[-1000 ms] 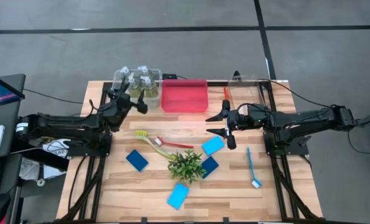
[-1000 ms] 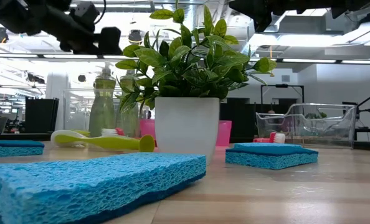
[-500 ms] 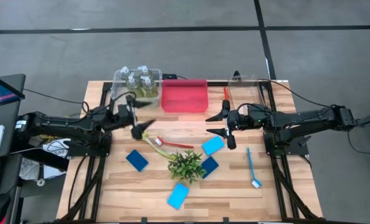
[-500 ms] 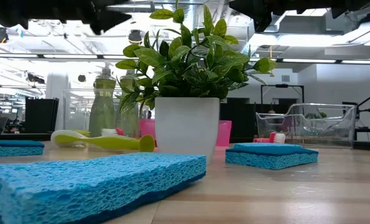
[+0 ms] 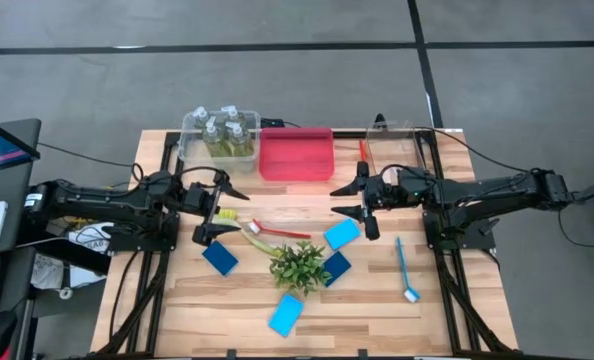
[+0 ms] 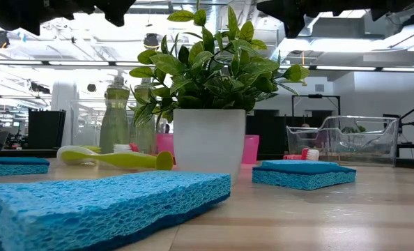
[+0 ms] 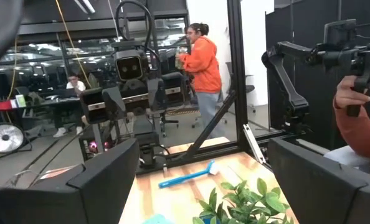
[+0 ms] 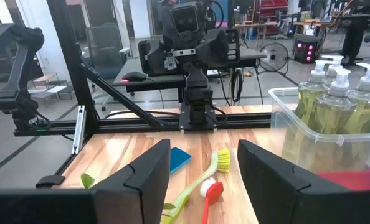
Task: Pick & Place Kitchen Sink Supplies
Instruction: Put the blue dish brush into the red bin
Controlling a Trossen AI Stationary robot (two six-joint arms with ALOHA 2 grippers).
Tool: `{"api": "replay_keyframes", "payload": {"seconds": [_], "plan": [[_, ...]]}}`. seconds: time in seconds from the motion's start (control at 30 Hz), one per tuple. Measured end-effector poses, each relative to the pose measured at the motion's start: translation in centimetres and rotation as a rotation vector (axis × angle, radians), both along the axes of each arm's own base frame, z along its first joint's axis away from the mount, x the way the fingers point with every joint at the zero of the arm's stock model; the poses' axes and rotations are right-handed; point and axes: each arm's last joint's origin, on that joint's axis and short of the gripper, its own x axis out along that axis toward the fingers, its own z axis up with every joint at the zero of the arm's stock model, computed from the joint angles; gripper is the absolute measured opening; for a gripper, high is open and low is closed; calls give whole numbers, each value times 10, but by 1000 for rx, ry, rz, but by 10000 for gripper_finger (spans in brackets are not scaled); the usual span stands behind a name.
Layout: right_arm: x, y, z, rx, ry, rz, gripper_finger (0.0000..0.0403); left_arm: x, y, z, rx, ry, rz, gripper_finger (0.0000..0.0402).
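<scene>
The left gripper point(image 5: 214, 211) has swung away from the clear bin point(image 5: 186, 128) at the far left, where four small bottles point(image 5: 222, 132) of yellow-green liquid stand, and now hovers over the yellow brush point(image 5: 239, 224), fingers spread wide and empty. The red brush point(image 5: 282, 231) lies just right of it, with flat blue sponges point(image 5: 219, 257) near the plant point(image 5: 299, 264). The right gripper point(image 5: 363, 199) waits by the red bin point(image 5: 296, 154), fingers parted, empty.

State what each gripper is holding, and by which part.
Nothing. The left gripper is open over the yellow brush's head end; the right gripper is open and empty near the red bin.
</scene>
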Motion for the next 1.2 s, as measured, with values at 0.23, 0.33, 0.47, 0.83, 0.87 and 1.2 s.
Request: {"api": "replay_keyframes", "payload": {"seconds": [0.23, 0.33, 0.47, 0.83, 0.87, 1.2], "plan": [[0, 0, -7, -17, 69, -1, 178, 0, 0, 0, 0, 0, 0, 356], [0, 0, -10, -45, 101, -1, 178, 0, 0, 0, 0, 1, 0, 356], [-1, 0, -16, -49, 164, 0, 176, 0, 0, -2, -25, 24, 2, 356], [-8, 0, -42, -42, 448, 7, 173, 2, 12, -20, -170, 222, 328, 356], [-9, 0, -43, -41, 460, 8, 172, 2, 13, -20, -181, 223, 333, 356], [-7, 0, -41, -138, 428, 24, 166, 2, 18, -20, -188, 220, 362, 356]]}}
